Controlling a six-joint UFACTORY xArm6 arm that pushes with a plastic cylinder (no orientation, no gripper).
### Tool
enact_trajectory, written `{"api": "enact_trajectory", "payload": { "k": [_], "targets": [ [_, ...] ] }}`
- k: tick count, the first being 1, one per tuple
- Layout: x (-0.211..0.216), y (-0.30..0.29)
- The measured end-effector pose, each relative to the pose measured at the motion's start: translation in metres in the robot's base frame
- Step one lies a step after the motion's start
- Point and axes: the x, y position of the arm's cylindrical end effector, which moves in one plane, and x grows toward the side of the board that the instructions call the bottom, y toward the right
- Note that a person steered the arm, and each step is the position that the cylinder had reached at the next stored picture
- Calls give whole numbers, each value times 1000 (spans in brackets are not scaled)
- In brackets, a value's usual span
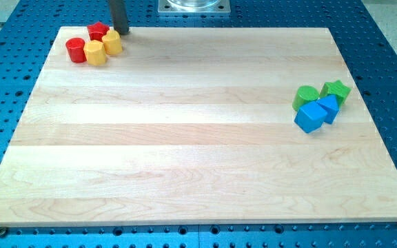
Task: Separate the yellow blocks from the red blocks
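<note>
Pale wood makes up the worktop (185, 138), the largest thing in view, sitting on a blue perforated base (391, 41). Most of the wood is bare, from the middle across to the view's bottom and left.

The next largest group sits at the view's right: two blue blocks (316, 114) touching each other, with a green block (305, 96) and a green star block (336, 89) just behind them. They have no part in this task and lie well apart from the action.

At the view's top left corner the task's blocks are bunched: a red cylinder (76, 49), a red star block (98, 31), and two yellow blocks (96, 52) (112, 43), all touching or nearly so, close to the worktop's top edge.

My tip (120, 32) stands just to the right of the red star and just behind the farther yellow block, seemingly touching or nearly touching. There are no fingers on this rod, so there is nothing to spread or press together.

I judge the separating has barely begun. The next move calls for pushing the yellows down and rightward into open wood, away from the reds. The risk is the near top edge, and dragging a red along with them.
</note>
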Motion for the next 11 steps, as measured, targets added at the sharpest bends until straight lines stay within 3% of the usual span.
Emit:
{"api": "enact_trajectory", "payload": {
  "k": [7,9,10,11],
  "targets": [
    [0,9],
    [82,19],
    [37,16],
    [20,-42]
  ]
}}
